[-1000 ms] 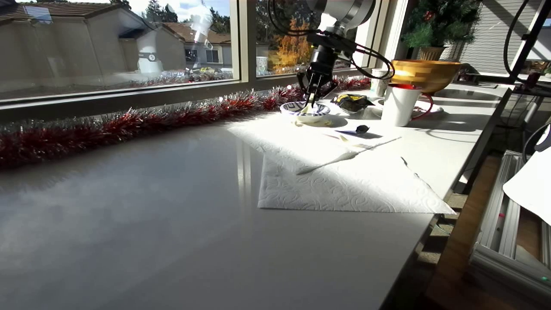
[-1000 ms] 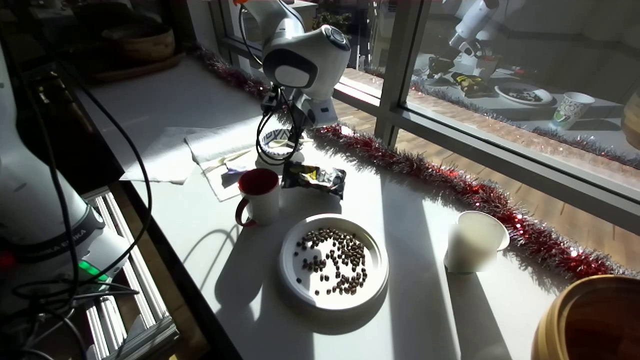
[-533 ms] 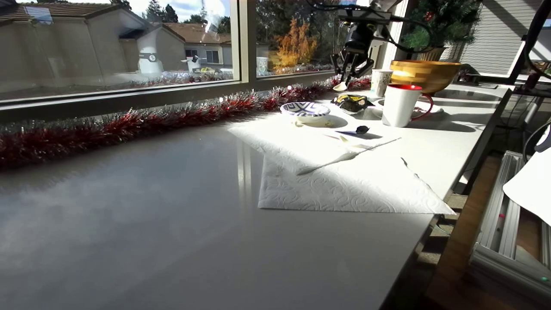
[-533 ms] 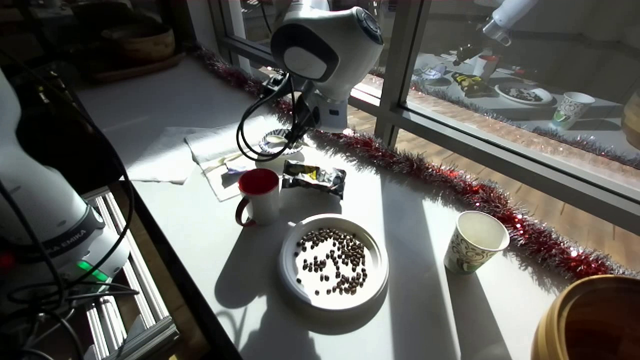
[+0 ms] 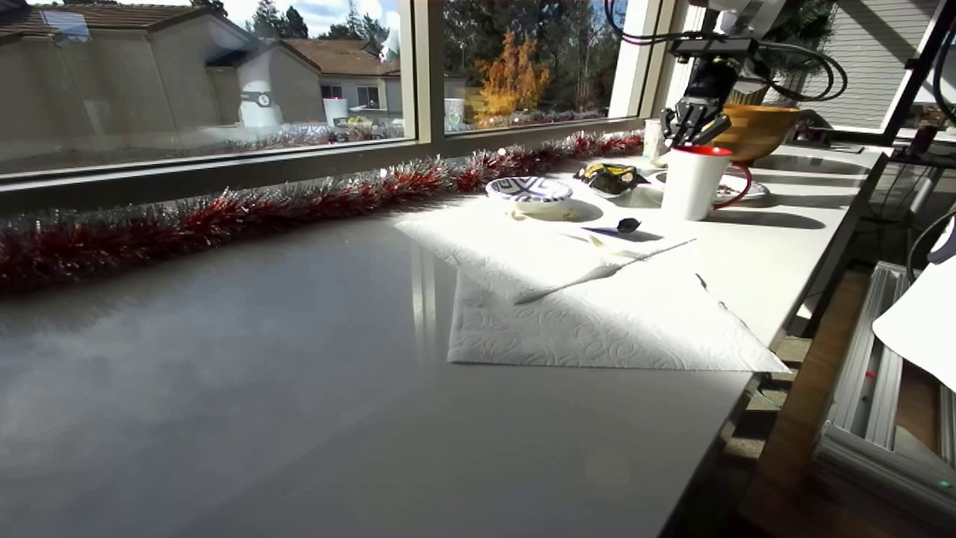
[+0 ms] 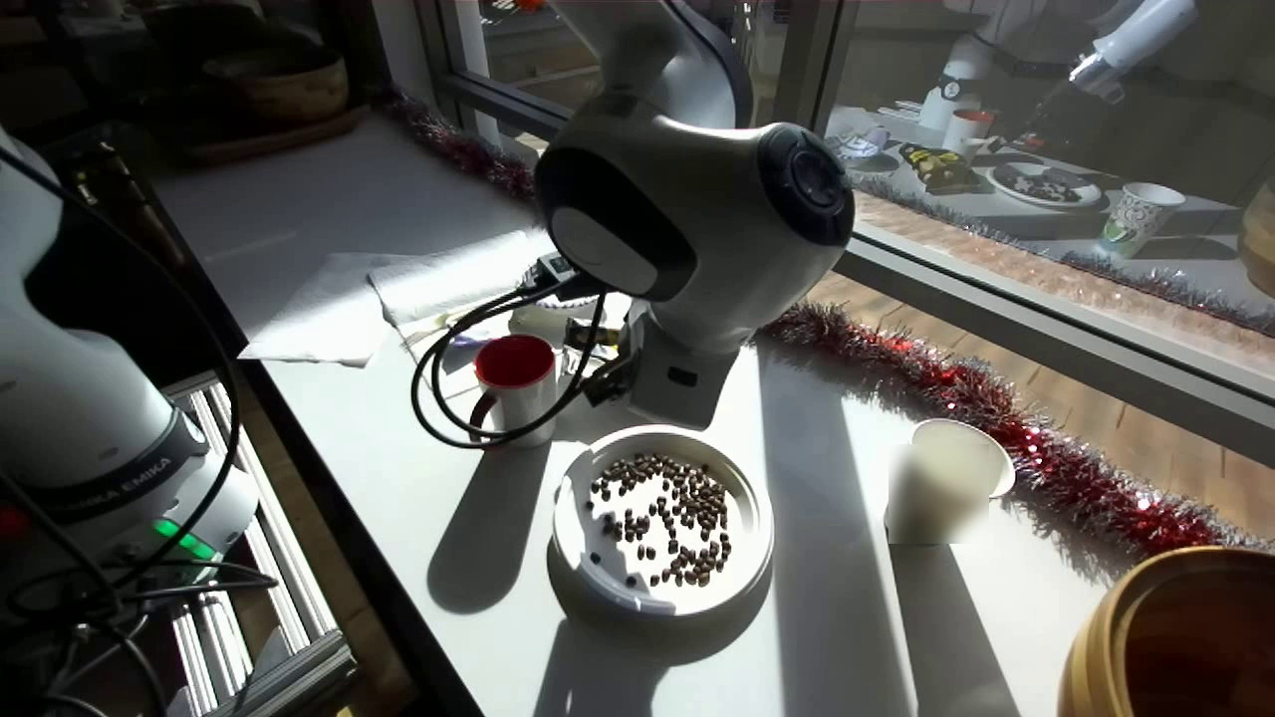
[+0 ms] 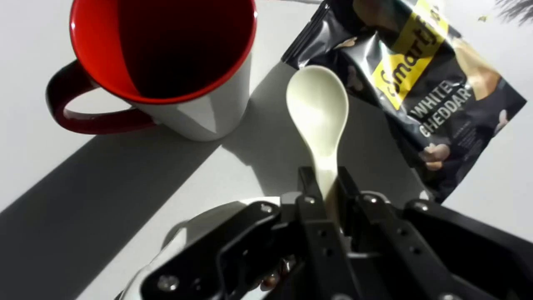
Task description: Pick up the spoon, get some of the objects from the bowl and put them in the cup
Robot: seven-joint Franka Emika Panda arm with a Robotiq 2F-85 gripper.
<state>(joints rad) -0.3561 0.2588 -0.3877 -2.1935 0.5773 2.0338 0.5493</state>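
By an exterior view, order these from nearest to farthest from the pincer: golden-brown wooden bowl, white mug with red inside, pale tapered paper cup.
1. White mug with red inside: close by, left of the pincer in the picture.
2. Pale tapered paper cup: well to the right.
3. Golden-brown wooden bowl: bottom right corner, cut off by the frame.

In an exterior view, round white plate [image 6: 570, 523] lies between white cylindrical mug [image 6: 520, 393], left, and golden-brown wooden bowl [image 6: 1094, 642], right.
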